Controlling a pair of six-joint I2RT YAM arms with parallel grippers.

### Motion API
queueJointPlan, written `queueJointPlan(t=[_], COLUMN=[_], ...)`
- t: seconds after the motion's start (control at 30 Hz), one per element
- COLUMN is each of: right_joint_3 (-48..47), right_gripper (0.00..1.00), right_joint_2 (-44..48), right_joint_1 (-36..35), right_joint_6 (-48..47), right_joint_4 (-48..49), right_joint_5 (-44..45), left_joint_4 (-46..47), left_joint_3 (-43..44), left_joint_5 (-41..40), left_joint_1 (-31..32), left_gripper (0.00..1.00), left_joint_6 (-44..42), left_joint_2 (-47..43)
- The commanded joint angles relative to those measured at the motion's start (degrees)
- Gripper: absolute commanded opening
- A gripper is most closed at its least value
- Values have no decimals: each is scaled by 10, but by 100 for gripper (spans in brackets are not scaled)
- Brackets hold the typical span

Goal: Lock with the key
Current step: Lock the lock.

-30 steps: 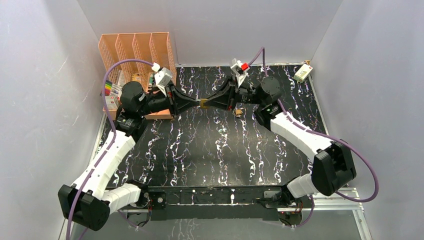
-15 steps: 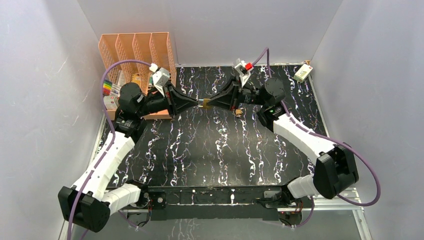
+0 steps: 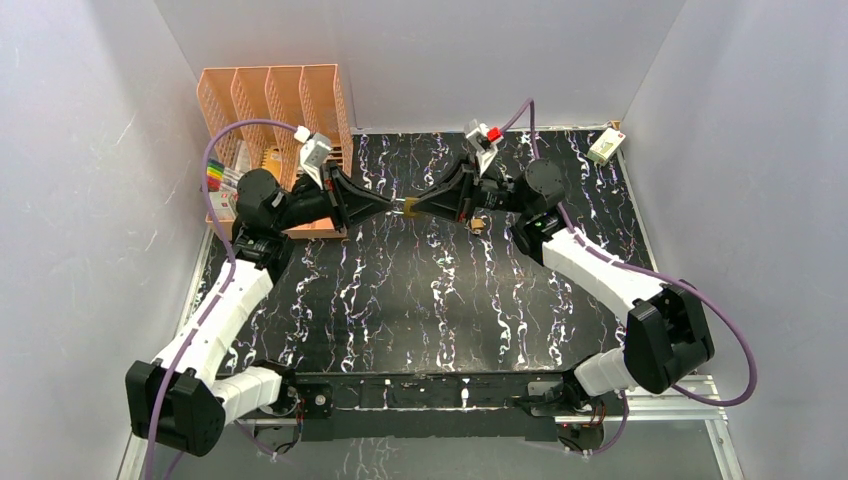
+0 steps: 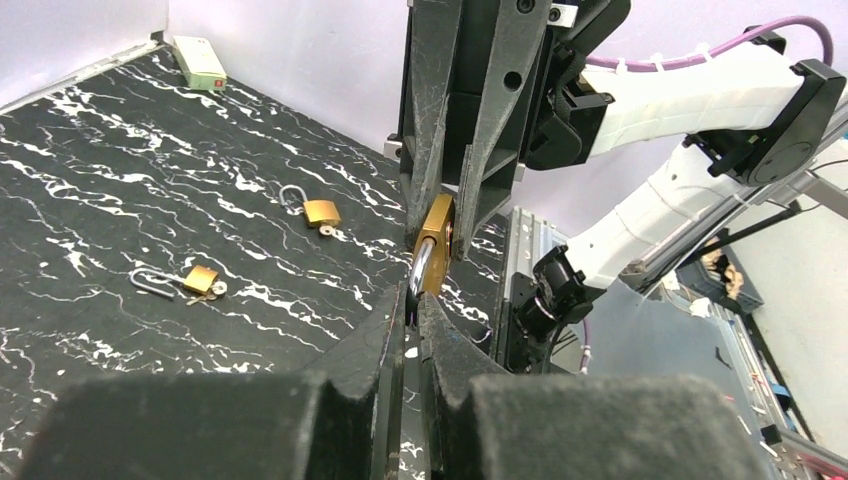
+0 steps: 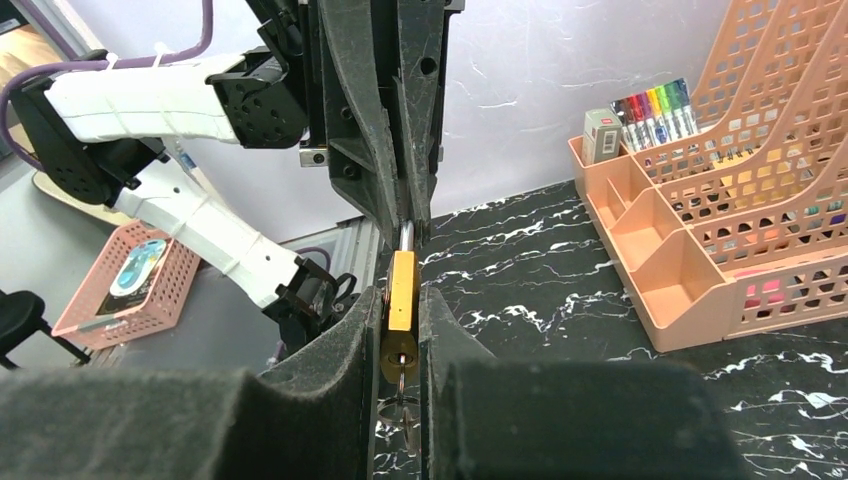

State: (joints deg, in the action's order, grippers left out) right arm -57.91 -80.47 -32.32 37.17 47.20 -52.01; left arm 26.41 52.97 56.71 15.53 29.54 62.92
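Note:
A brass padlock (image 3: 408, 207) hangs in the air over the middle of the table, between my two grippers, which meet tip to tip. My right gripper (image 5: 401, 297) is shut on the padlock's body (image 5: 403, 285). The key (image 5: 401, 374) sits in the keyhole at the body's underside, its ring dangling between the fingers. My left gripper (image 4: 412, 300) is shut on the steel shackle (image 4: 420, 275), with the brass body (image 4: 438, 240) just beyond its tips. In the top view the left gripper (image 3: 393, 205) comes from the left and the right gripper (image 3: 421, 207) from the right.
Two more small padlocks (image 4: 321, 211) (image 4: 200, 279) lie open on the black marbled table (image 3: 420, 300), keys beside them. An orange desk organiser (image 3: 275, 100) with marker pens (image 5: 650, 100) stands at the back left. A small white box (image 3: 604, 146) lies at the back right.
The left arm's wrist has shifted slightly left and back, and the right wrist has moved a little. The padlock stays held between both grippers at the same spot.

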Motion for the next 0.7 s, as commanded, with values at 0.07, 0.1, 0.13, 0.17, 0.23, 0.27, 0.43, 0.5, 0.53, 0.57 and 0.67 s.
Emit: queueJointPlan(t=[0.07,0.1,0.13,0.17,0.23,0.27,0.43,0.5,0.53,0.57,0.67], right_joint_3=[-33,-27,-24,-21,-18,-18,-24,-23,-22,-21,-16], right_gripper=[0,0,0,0,0,0,0,0,0,0,0], right_joint_2=[-1,1,2,4,6,5,7,13,16,18,21], right_joint_1=[2,0,0,0,0,0,0,0,0,0,0], right_joint_6=[15,19,18,15,9,9,5,-4,-9,-12,-15], right_joint_4=[43,50,49,47,43,44,36,23,20,15,13], right_joint_5=[-36,-35,-33,-31,-29,-29,-29,-29,-28,-27,-26], left_joint_4=[60,57,56,52,46,45,26,36,38,34,36], left_joint_3=[37,35,31,28,25,26,50,40,36,34,25], left_joint_5=[13,25,25,24,19,18,26,17,14,12,16], left_joint_1=[7,15,16,16,16,16,16,17,17,16,17], left_gripper=[5,10,10,10,18,28,0,0,0,0,0], left_joint_6=[34,40,39,33,24,22,10,8,6,2,5], left_joint_2=[45,50,47,43,38,38,53,44,38,35,27])
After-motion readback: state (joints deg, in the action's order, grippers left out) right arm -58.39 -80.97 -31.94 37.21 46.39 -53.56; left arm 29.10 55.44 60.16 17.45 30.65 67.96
